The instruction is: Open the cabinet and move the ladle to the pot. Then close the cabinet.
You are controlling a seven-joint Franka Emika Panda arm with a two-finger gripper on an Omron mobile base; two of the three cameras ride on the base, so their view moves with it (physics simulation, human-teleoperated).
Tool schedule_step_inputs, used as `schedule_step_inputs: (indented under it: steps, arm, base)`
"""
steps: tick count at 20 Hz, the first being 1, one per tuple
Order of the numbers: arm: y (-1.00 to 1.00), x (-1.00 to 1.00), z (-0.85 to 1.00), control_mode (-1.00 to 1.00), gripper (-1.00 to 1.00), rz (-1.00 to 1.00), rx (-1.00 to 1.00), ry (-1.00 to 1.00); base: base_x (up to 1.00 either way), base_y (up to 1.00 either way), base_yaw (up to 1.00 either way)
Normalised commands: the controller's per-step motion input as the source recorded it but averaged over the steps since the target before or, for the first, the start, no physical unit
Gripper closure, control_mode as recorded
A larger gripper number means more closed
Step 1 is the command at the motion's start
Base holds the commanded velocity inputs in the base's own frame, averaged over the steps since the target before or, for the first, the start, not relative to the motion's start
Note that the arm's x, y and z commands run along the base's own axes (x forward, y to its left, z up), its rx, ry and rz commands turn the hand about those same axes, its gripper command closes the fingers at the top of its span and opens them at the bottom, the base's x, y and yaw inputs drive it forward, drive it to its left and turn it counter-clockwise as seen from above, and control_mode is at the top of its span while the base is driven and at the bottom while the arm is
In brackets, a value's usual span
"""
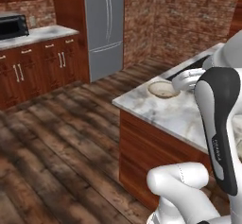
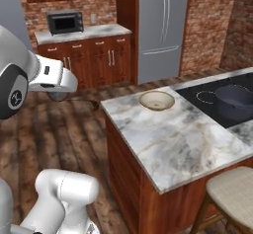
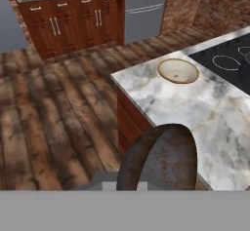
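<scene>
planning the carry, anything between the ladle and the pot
The beige bowl, on the island counter near its corner, lies roughly between the ladle and the pot. It is low; a raised carry likely clears it.

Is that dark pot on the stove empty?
Cannot tell: the pot sits on the cooktop, but its inside looks uniformly dark.

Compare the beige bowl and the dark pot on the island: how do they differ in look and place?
The bowl is shallow and pale beige; the pot is deep and dark blue-grey. The bowl rests on the bare marble counter near its corner, while the pot sits on the black cooktop, over a stove ring. The pot looks wider. Both are round, upright and open-topped.
</scene>
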Motion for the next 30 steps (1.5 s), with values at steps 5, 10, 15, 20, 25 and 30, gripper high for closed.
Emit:
schedule_step_inputs:
  steps: [5, 10, 15, 20, 25, 30]
  arm:
    - [0.00, 0.00, 0.00, 1.00, 1.00, 0.00, 0.00, 0.00]
    - [0.00, 0.00, 0.00, 1.00, 1.00, 0.00, 0.00, 0.00]
    - [0.00, 0.00, 0.00, 1.00, 1.00, 0.00, 0.00, 0.00]
    - [0.00, 0.00, 0.00, 1.00, 1.00, 0.00, 0.00, 0.00]
    - [0.00, 0.00, 0.00, 1.00, 1.00, 0.00, 0.00, 0.00]
    - [0.00, 0.00, 0.00, 1.00, 1.00, 0.00, 0.00, 0.00]
  base:
    - [0.48, 0.28, -0.22]
    - [0.25, 0.32, -0.19]
    - [0.11, 0.35, -0.19]
    - [0.04, 0.37, -0.19]
    - [0.05, 0.48, -0.19]
    - [0.11, 0.65, -0.18]
